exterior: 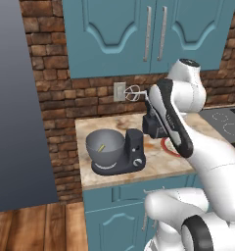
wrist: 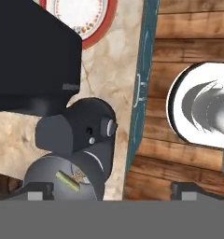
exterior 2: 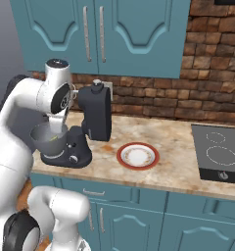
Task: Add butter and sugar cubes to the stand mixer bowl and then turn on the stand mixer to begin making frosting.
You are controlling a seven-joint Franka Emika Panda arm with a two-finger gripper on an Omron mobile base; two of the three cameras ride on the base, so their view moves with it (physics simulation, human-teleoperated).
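The stand mixer bowl (exterior: 105, 145) holds a yellowish stick, probably butter. The gripper (wrist: 111, 189), jaws apart and empty, hovers above the stand mixer (exterior: 134, 149), not yet switched on.

Glossy white arm (exterior: 207, 152), dark joints

white arm (exterior: 176, 122) bent fwd, gripper (wrist: 111, 192) aimed down, jaws wide apart

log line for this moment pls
gripper: open, above mixer | stand mixer: head tilted up | stand mixer bowl: yellowish stick inside | plate: empty
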